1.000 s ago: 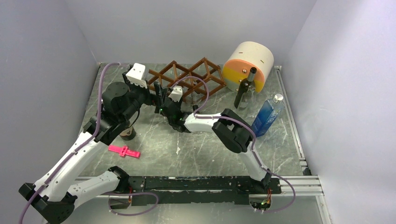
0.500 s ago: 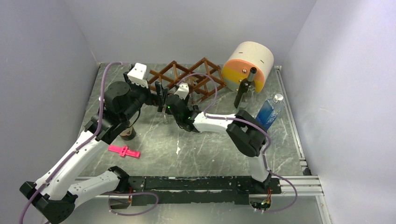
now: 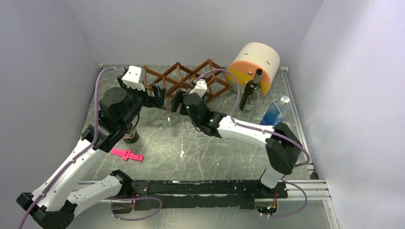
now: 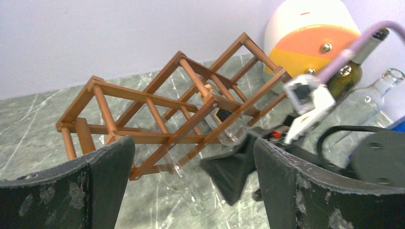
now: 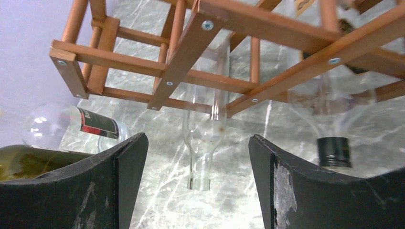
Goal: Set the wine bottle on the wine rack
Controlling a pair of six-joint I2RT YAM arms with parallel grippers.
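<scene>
The reddish-brown wine rack stands at the back of the table. A clear glass wine bottle lies in one of its lower cells, its neck poking out toward the front. A second bottle with a black cap rests in the cell to its right. My left gripper hovers open in front of the rack's left part, holding nothing. My right gripper is open just beside it, its jaws above and to the right of the clear neck without touching it. In the left wrist view the rack and clear bottle lie beyond the open left gripper.
A cream, orange and yellow cylinder lies at the back right with a dark upright bottle in front of it. A blue water bottle leans near the right rail. A pink clip and a dark jar sit at the left.
The right arm has stretched out and swung its gripper up and to the right, opening its jaws. The left gripper has shifted slightly left.
</scene>
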